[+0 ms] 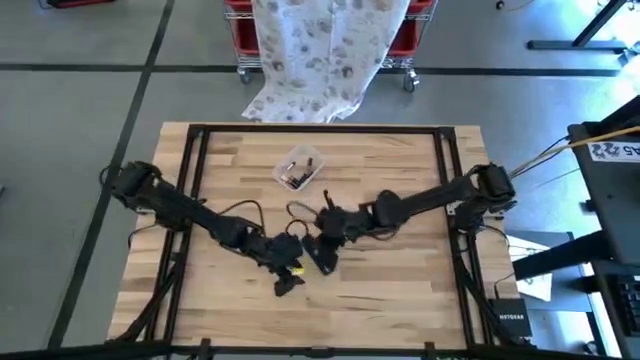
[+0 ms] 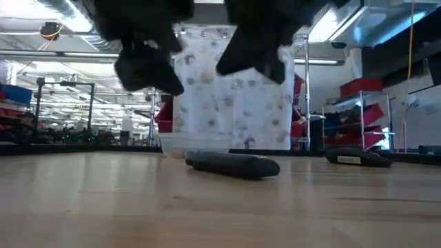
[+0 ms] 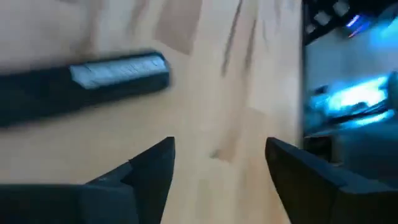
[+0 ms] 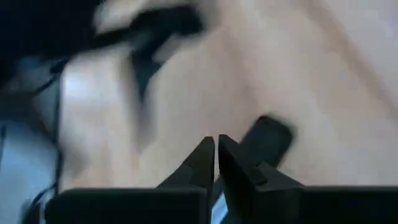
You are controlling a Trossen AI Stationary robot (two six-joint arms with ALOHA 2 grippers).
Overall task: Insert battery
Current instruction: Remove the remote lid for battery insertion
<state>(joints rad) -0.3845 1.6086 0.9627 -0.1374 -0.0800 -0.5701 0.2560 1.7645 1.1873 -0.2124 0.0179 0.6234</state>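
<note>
While both arms crowd the middle of the table, the scene reads so:
Remote: remote (image 2: 233, 165), long, dark, lying flat on the table (image 1: 400, 290) between the grippers; left wrist view shows a paler strip along its face.
Left gripper: left gripper (image 3: 219, 163), fingers spread apart, nothing between them, just beside the remote.
Right gripper: right gripper (image 4: 216, 155), fingers pressed together, empty, above the remote's end.
Tray: clear plastic tray (image 1: 298, 167) of small parts, only the high view shows its contents.
Table surface: pale wood planks, dark metal frame.
</note>
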